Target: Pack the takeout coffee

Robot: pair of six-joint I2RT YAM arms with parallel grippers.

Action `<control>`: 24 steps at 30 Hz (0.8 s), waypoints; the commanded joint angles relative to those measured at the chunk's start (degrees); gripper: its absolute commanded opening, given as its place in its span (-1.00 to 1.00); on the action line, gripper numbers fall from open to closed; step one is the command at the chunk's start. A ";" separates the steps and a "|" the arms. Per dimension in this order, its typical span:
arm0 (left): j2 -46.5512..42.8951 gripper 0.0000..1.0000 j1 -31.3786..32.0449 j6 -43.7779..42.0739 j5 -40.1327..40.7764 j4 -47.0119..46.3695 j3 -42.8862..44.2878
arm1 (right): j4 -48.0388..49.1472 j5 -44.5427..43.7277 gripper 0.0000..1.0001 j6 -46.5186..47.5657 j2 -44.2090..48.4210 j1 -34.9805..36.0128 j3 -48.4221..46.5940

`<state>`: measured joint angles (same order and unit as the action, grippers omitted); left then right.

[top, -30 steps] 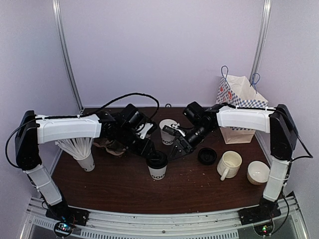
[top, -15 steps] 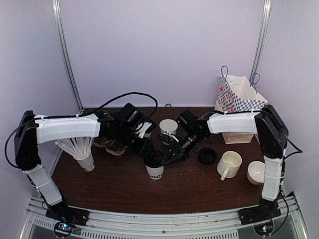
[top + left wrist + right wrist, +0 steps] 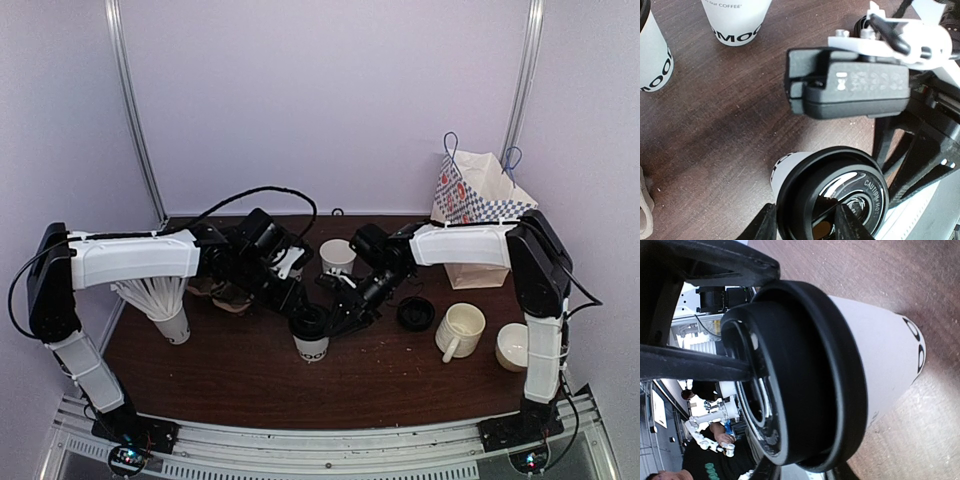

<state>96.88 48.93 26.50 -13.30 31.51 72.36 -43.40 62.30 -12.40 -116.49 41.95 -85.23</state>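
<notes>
Far left by the table's left edge, straw cup (image 3: 168,318), not for packing, within elbow sweep of the left arm. Next, left end effector (image 3: 806,220): spread part-way, astride the black lid's rim, one finger outside and one across the top, gripping nothing visible. Under it, lidded cup (image 3: 312,338), upright, mid-table toward the near edge, not yet in the bag. Behind it toward the far edge, open cup (image 3: 338,257), no lid, near both wrists. Then right end effector (image 3: 333,312): set narrow against the lid's side by the look of the right wrist view; cannot tell whether truly pinching. Main risk: lifting by the lid alone, likely to pop it off and drop or spill the cup. Also likely to tip the cup if dragged sideways from that high hold. Crowded too, two end effectors at one lid, so a knock between them possible. Further right, loose lid (image 3: 415,313) and mug (image 3: 459,331) lying in the path to the paper bag (image 3: 478,215) at the far right corner; could get swept. Soft bag mouth, easy to snag or crush on entry.
</notes>
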 commanded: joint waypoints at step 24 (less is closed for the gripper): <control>-7.16 0.36 0.20 -9.26 8.65 4.68 6.27 | -15.44 -17.26 0.14 20.99 3.49 -2.68 -14.01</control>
<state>92.12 48.97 20.67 -7.51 35.59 76.51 -55.37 49.36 3.29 -116.14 39.24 -96.90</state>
